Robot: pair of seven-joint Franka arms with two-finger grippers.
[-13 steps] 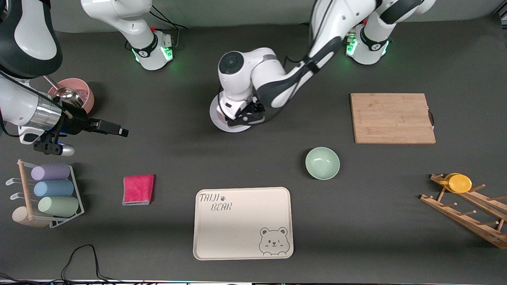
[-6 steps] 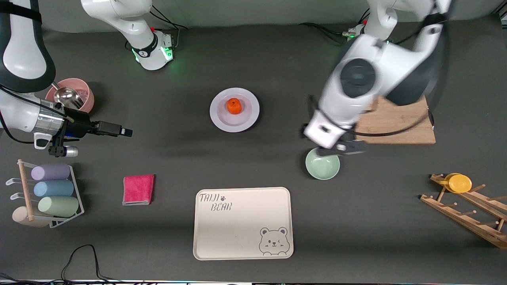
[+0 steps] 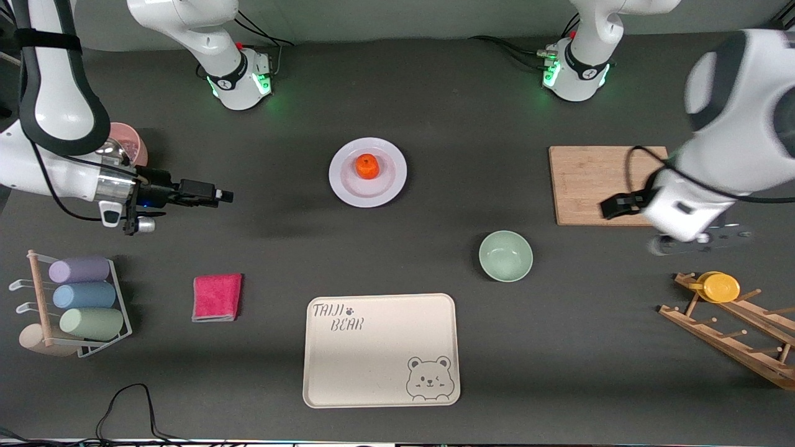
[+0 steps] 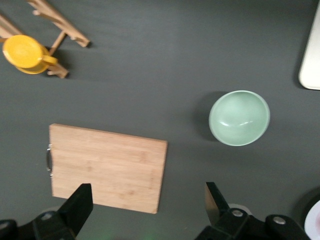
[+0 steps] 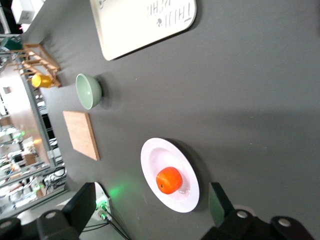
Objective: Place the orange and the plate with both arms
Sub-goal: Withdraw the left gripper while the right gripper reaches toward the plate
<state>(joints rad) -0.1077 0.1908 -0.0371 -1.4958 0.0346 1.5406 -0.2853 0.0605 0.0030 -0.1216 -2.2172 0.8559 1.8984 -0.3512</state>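
Fingers apart, empty: right gripper [image 3: 223,196] beside glossy white plate [image 3: 367,172] holding small orange [image 3: 367,166]; left gripper [image 4: 147,202] over bamboo board [image 3: 615,185]. Approach plate rim level.

Only one piece of text could be seen. It stood on the cream tray [image 3: 381,350], which lay on the worktop near the front camera. Two words, not clearly legible, were printed in thin grey letters in two lines, with a small paw print after the first word. They were in the tray's corner farther from the front camera, toward the right arm's end. A drawn bear face was in the diagonal corner. In the right wrist view the same words showed on the tray [image 5: 135,22], turned upside down. No other label, brand or number could be read.
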